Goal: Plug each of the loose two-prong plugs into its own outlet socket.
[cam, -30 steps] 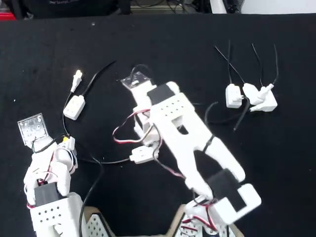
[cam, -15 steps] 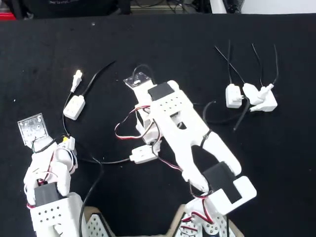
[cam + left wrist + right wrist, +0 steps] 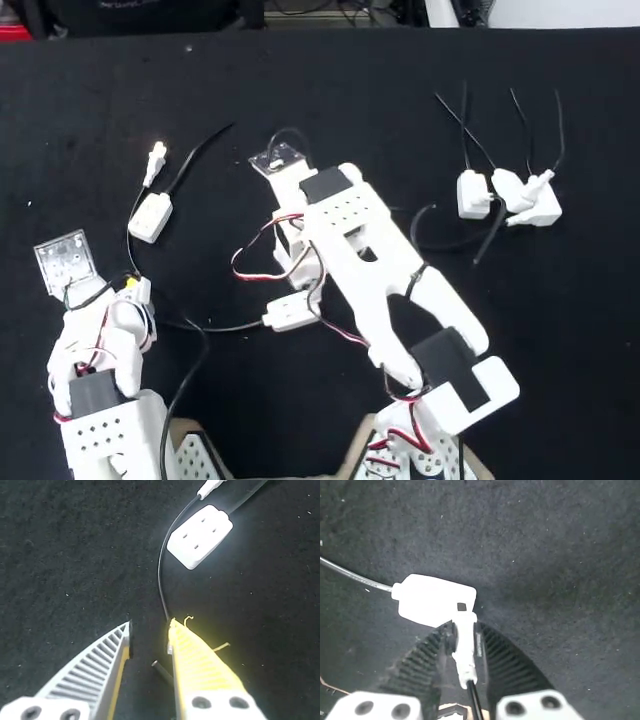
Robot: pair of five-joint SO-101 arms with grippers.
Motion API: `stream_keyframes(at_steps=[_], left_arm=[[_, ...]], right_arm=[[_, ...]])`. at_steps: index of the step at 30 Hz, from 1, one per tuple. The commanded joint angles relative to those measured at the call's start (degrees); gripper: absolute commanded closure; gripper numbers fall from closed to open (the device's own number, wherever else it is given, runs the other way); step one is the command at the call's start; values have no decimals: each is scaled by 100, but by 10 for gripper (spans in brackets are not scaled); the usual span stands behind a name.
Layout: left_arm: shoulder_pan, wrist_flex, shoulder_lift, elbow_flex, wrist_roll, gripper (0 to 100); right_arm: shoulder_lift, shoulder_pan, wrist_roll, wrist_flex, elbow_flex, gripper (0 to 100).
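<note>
My right gripper [image 3: 464, 630] is shut on a small white two-prong plug [image 3: 465, 647]. The plug's front end meets the edge of a white outlet socket [image 3: 434, 602] lying on the black table; the prongs are hidden. In the high view this socket [image 3: 289, 315] lies under the right arm [image 3: 360, 250] at the table's middle. My left gripper [image 3: 149, 630] is open near the front left, with a thin black cable [image 3: 161, 580] running beside its yellow finger [image 3: 192, 665]. Beyond it lies another white socket [image 3: 200, 534] and a loose white plug [image 3: 155, 160].
At the far right lie a white socket [image 3: 472, 193] and a second white socket [image 3: 535, 205] with a plug piece on it, both trailing black cables. Black cables curl across the table's middle and left. The table [image 3: 560, 330] is black cloth.
The right arm has shifted slightly, its rear part moving a little back and left. The left arm and the plugs and sockets have stayed put.
</note>
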State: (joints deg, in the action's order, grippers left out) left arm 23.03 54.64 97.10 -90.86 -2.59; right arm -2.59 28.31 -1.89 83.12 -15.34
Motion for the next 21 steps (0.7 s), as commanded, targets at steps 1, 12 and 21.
stream_keyframes(at_steps=[1,12,21], left_arm=[[66,-97,18,75,62,870],[66,-114,18,75,62,870],[66,-105,18,75,62,870]], right_arm=[[31,97,-44,237,224,988],[22,97,0,220,198,988],[-92,273,18,79,233,988]])
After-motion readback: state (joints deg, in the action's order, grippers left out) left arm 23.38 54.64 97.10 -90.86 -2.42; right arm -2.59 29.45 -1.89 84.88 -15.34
